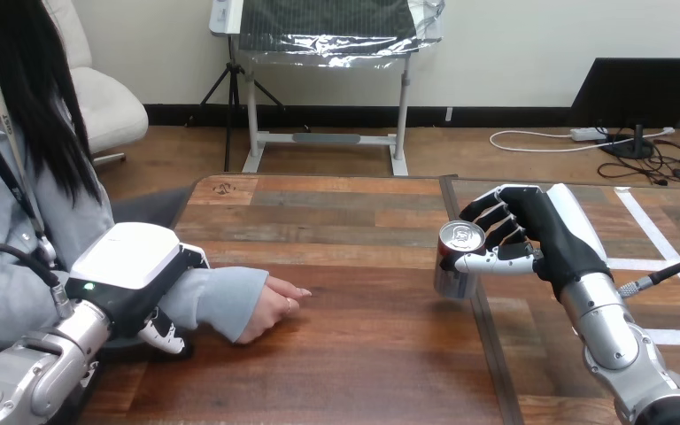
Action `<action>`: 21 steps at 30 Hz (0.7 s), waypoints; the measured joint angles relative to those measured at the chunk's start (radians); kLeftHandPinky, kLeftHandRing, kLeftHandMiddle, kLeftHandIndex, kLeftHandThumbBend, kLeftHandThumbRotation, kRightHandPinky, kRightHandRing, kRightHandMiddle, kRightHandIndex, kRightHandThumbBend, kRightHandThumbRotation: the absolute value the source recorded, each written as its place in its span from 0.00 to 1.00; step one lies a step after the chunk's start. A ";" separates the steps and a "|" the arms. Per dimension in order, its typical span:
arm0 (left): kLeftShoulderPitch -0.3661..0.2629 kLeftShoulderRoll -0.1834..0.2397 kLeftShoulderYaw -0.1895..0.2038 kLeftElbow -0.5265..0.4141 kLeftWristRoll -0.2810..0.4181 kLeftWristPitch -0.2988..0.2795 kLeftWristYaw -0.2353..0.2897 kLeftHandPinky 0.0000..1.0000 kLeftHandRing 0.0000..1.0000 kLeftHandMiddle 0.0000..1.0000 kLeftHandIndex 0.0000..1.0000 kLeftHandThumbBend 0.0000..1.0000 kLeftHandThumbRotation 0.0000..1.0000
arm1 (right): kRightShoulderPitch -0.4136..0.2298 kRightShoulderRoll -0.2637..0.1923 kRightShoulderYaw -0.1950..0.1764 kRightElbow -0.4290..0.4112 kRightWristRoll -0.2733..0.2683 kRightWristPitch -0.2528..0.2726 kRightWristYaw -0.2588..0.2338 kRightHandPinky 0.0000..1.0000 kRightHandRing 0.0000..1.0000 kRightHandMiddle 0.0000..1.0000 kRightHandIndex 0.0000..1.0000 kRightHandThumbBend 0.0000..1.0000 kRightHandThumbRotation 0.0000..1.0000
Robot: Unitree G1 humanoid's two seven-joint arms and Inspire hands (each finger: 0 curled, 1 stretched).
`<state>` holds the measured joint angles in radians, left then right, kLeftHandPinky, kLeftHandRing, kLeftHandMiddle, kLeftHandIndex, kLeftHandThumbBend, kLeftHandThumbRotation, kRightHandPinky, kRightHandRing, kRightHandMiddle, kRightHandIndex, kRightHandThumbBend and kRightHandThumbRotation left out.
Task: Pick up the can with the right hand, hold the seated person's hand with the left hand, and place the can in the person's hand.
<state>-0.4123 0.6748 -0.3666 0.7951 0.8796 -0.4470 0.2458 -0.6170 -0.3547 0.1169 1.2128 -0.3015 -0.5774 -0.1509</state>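
Observation:
A silver can point(454, 266) with a red patch is near the table's middle right, leaning slightly. My right hand point(544, 235) is shut on it: fingers wrap its far side and the thumb crosses its front. I cannot tell whether its base touches the wood. The person's hand point(270, 308) rests palm down on the table at the left, pointing toward the can, about a hand's length from it. My left hand point(133, 261) lies over the person's grey-sleeved forearm, just behind the cuff, with its thumb on the sleeve's near side and its fingers over the far side.
The wooden table point(354, 372) joins a second tabletop along a dark seam point(489, 354) just under the can. White tape lines point(673, 276) mark the right tabletop. The person sits at the left edge.

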 measured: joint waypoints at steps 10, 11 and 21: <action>0.000 0.000 -0.002 0.000 -0.008 -0.010 0.004 0.47 0.51 0.55 0.59 1.00 0.00 | 0.001 0.000 0.000 -0.010 0.012 -0.001 0.010 0.39 0.44 0.50 0.54 0.78 0.00; 0.000 0.000 -0.002 0.000 -0.008 -0.011 0.005 0.47 0.51 0.55 0.59 1.00 0.00 | 0.001 0.000 0.000 -0.012 0.013 -0.001 0.011 0.39 0.44 0.50 0.54 0.78 0.00; 0.000 0.000 -0.006 0.001 -0.009 -0.019 0.022 0.47 0.52 0.55 0.58 1.00 0.00 | 0.001 0.000 -0.001 -0.030 0.016 -0.003 0.019 0.39 0.44 0.50 0.53 0.78 0.00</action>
<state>-0.4122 0.6747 -0.3721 0.7961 0.8709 -0.4656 0.2680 -0.6161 -0.3548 0.1164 1.1825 -0.2851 -0.5800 -0.1317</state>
